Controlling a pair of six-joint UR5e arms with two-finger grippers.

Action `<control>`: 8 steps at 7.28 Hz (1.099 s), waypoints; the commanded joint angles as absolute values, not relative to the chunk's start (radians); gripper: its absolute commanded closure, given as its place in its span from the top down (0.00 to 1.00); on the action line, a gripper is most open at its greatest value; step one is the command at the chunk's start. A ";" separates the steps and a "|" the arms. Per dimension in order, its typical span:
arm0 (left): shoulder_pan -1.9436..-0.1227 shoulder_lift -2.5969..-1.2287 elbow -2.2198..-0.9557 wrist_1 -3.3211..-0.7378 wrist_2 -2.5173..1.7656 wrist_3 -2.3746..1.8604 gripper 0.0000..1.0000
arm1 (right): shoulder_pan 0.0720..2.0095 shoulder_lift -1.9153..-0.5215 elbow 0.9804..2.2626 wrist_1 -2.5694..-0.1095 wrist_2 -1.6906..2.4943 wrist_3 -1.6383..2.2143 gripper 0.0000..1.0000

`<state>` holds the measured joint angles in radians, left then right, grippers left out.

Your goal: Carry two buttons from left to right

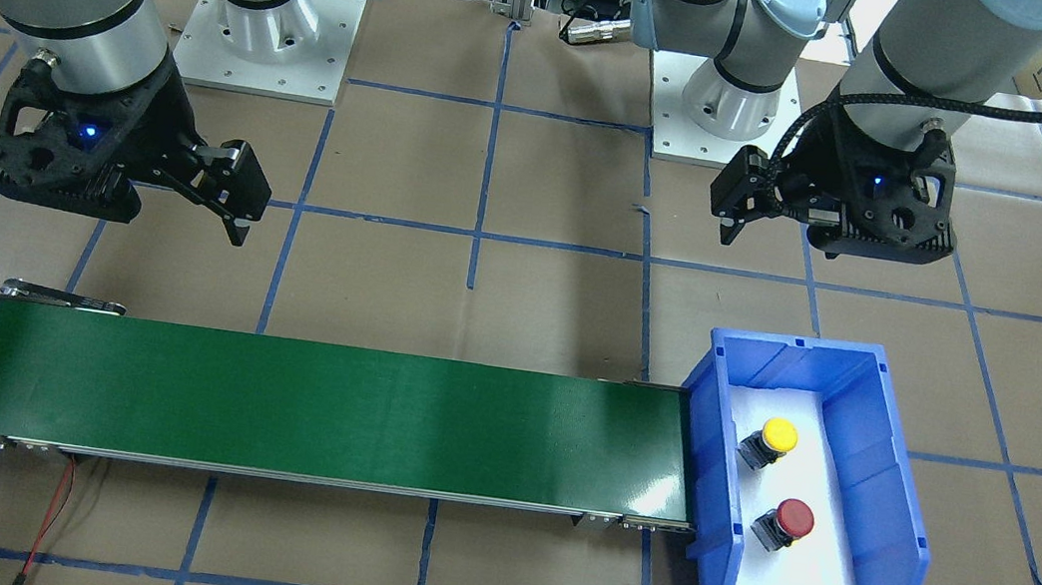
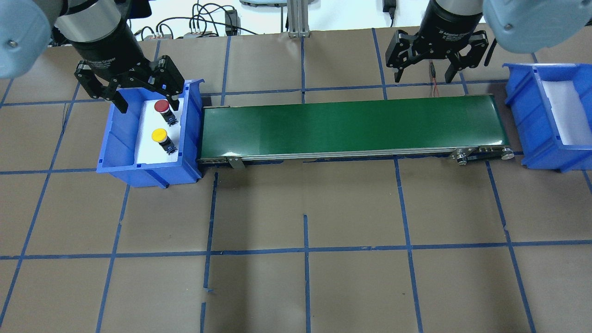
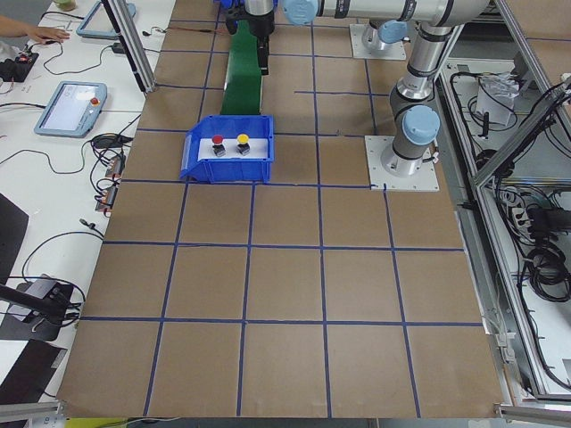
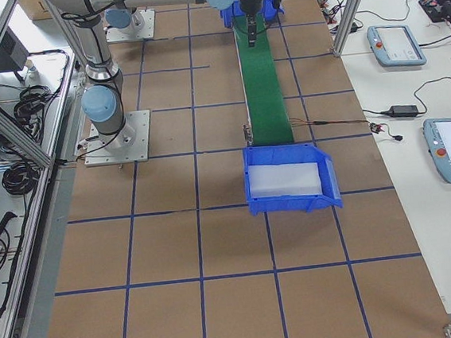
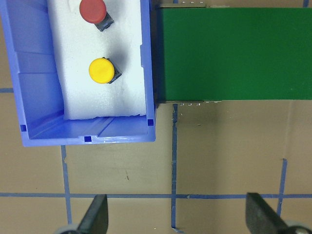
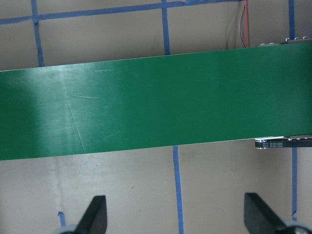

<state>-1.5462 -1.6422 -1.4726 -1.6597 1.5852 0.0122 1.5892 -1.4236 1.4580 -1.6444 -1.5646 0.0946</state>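
Note:
The yellow button (image 2: pixel 159 135) and the red button (image 2: pixel 161 106) stand on white foam in the blue bin (image 2: pixel 119 138) at the conveyor's left end. They also show in the front view as yellow (image 1: pixel 778 435) and red (image 1: pixel 793 517), and in the left wrist view as yellow (image 5: pixel 101 70) and red (image 5: pixel 92 10). My left gripper (image 2: pixel 149 107) is open and empty, high above that bin. My right gripper (image 2: pixel 423 77) is open and empty, above the near edge of the conveyor near its right end.
The green conveyor belt (image 2: pixel 351 125) runs between the left bin and a second blue bin (image 2: pixel 532 115) with bare white foam at the right end. A red and black wire (image 1: pixel 49 512) leaves the belt's right end. The table is brown with blue tape lines.

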 commanded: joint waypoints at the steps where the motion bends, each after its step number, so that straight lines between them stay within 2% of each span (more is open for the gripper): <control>1: -1.546 -1.637 -1.473 -1.660 1.585 0.012 1.00 | 1.589 -1.424 1.459 -1.644 -1.563 0.095 1.00; 8: -1.536 -1.647 -1.471 -1.657 1.585 0.014 1.00 | 1.588 -1.424 1.459 -1.644 -1.565 0.094 1.00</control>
<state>-1.5437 -1.6449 -1.4723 -1.6617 1.5848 0.0126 1.5877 -1.4236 1.4588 -1.6444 -1.5640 0.0936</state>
